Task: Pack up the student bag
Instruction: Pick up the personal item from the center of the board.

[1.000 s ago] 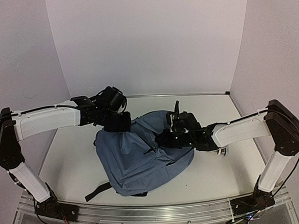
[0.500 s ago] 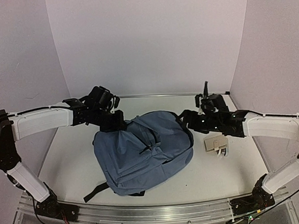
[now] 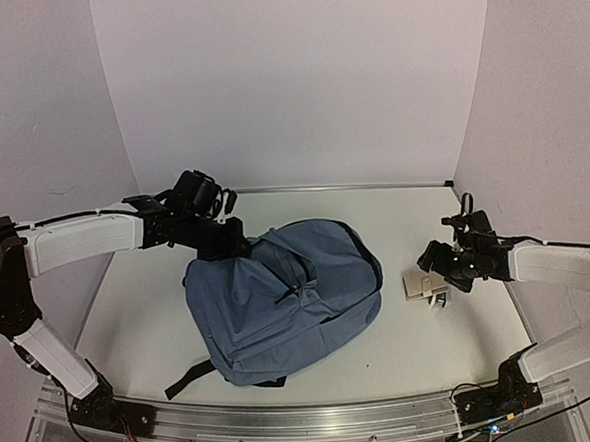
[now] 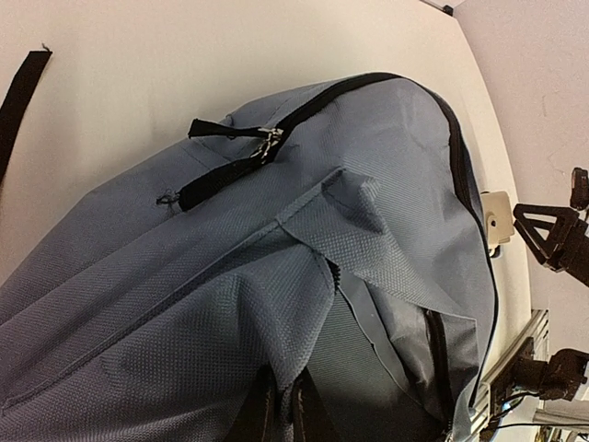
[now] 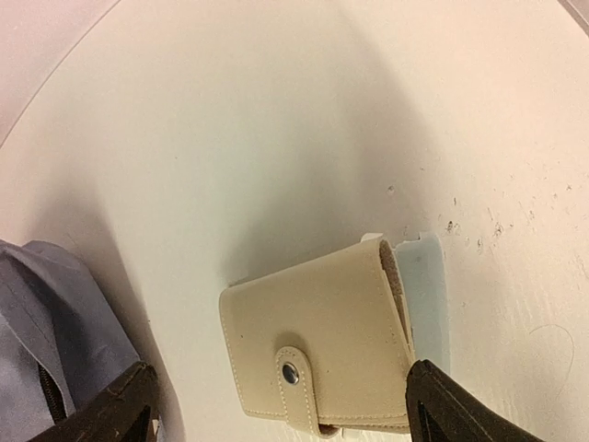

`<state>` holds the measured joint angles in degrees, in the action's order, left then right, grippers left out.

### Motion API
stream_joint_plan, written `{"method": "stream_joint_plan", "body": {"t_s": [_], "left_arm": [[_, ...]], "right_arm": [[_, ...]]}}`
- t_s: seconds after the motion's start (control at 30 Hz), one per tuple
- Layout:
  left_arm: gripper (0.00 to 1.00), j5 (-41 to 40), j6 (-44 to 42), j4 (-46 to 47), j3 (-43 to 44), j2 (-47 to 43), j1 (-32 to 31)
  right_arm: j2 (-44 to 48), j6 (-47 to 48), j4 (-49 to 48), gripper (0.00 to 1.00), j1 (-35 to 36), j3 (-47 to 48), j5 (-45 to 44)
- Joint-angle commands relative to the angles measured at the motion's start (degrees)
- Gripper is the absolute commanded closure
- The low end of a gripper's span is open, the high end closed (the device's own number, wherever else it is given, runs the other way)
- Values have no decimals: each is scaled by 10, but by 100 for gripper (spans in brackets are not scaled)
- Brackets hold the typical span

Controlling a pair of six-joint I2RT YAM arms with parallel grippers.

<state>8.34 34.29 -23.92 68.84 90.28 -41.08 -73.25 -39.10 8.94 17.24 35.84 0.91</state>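
I've swung the right gripper (image 3: 436,266) off the student bag (image 3: 280,302) mid-table (image 3: 395,215) to the wallet (image 5: 317,354) just right of it. Its jaws are wide and empty. The left gripper (image 4: 285,416) pinches bag fabric, so the wallet goes in next.

A lab test cell: bare white walls (image 3: 296,81) enclosing a white table (image 3: 423,343).

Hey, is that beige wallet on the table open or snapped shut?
Shut. The wallet lies folded flat, its snap tab fastened over the front.
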Motion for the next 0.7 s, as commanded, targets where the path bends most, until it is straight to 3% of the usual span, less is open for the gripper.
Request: {"method": "stream_joint_plan", "body": {"t_s": [0.0,0.67], "left_arm": [[100,16,-15,44,3,-36,8],[100,30,-18,42,12,-30,12]], "right_arm": [[10,-9,4,13,-10,-13,-24],[-30,4,-1,40,-14,-26,-35]]}}
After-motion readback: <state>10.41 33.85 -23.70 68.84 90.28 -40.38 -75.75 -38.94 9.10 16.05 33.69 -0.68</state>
